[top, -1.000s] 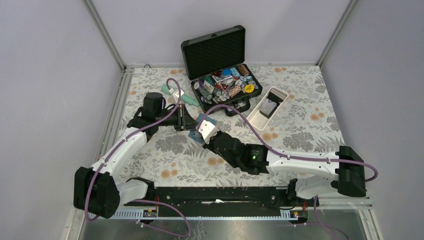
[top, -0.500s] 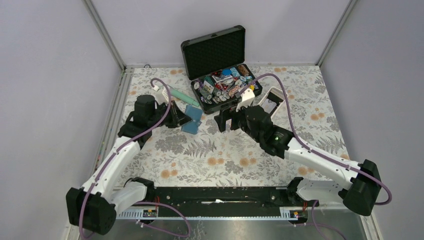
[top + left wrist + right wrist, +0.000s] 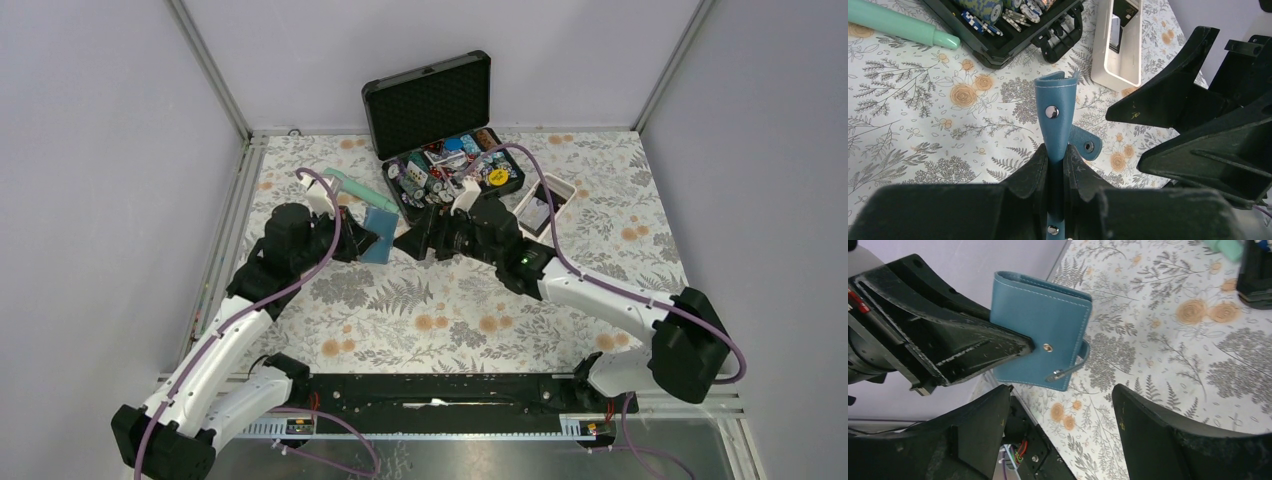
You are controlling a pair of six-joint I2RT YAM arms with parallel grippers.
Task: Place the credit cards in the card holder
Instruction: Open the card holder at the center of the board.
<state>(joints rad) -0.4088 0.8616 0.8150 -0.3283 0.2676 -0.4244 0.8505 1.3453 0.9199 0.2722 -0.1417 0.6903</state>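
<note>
Risk w/ card holder [image 3: 1040,335]: left fingers [image 3: 1030,172] pinch just one end, off desk [image 3: 450,300], so right fingers [image 3: 1158,430], spread wide nearby, could knock or twist it loose.

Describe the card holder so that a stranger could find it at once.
Find the open black case at the far edge of the table. In front of it, the left gripper clamps the folded card holder. Only it is teal-blue with a silver snap stud, unlike the mint-green stick nearby.
</note>
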